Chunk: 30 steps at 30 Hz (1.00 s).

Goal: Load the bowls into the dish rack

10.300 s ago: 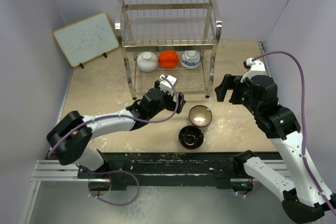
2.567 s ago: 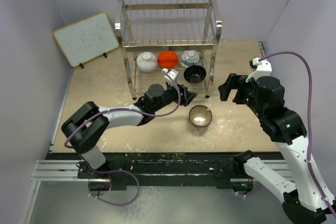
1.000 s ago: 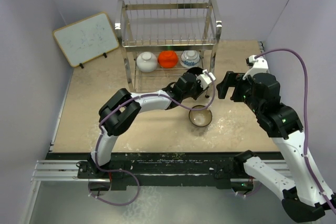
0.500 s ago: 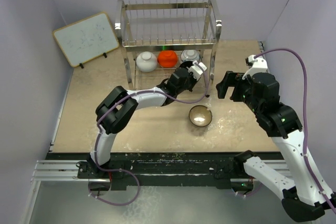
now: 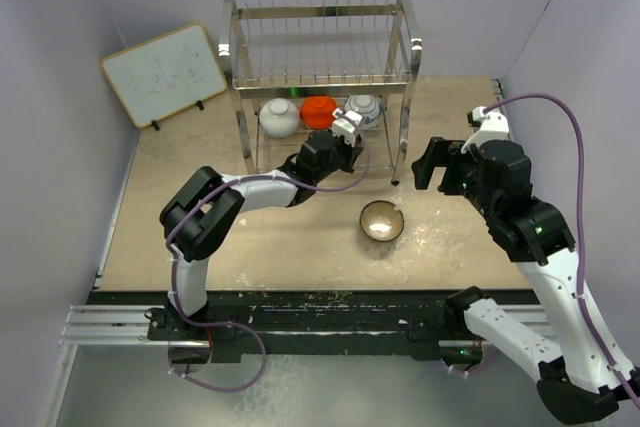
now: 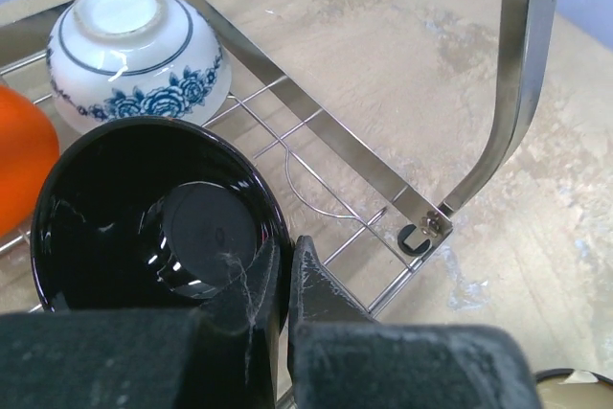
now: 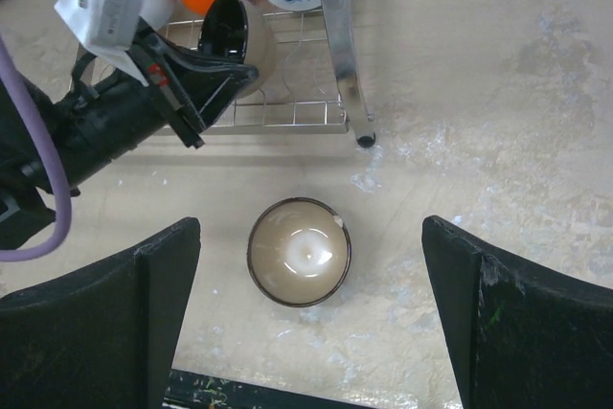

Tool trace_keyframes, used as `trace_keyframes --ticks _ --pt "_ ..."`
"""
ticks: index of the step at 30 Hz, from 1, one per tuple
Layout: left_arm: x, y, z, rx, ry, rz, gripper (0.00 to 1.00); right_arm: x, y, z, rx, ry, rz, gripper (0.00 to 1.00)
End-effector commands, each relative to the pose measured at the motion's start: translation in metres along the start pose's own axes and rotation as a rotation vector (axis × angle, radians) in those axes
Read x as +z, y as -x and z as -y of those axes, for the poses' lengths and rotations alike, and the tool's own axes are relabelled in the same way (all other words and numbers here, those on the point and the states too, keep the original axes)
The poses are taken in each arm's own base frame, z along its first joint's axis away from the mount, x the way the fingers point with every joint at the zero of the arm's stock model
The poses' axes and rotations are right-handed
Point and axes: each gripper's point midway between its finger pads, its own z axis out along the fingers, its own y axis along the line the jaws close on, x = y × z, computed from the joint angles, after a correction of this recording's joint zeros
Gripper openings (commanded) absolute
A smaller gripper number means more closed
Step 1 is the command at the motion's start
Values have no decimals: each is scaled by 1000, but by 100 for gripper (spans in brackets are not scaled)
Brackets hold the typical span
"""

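My left gripper (image 6: 285, 265) is shut on the rim of the glossy black bowl (image 6: 144, 208), which it holds tilted over the lower shelf of the dish rack (image 5: 405, 47). On that shelf behind it stand the white bowl (image 5: 280, 117), the orange-red bowl (image 5: 318, 112) and the blue-and-white bowl (image 6: 139, 55), which is upside down. The tan-brown bowl (image 7: 299, 252) sits upright on the table in front of the rack. My right gripper (image 7: 316, 318) hangs open above it, its fingers wide on either side and apart from it.
A white wood-framed board (image 5: 165, 72) leans at the back left. The rack's front right post (image 7: 335, 45) stands between the shelf and the right arm (image 5: 500, 187). The left arm (image 5: 260, 187) stretches across the table to the rack's front.
The left gripper has shut on the black bowl's rim and moved left and back along the lower shelf with it. The right arm and the tan-brown bowl have not moved.
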Motion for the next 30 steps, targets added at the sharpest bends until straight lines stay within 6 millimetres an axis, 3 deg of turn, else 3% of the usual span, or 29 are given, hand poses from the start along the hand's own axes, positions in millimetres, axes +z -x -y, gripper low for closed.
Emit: trace_keyframes --ticks 1,23,30 --pt "-20 46 -15 -176 -14 146 0 -2 12 1 5 -1 51 99" --pt "-71 107 -27 -684 -357 430 0 -2 14 1 1 -6 57 99" --pt "-70 115 -37 -821 -447 491 0 -1 14 0 0 -3 55 99"
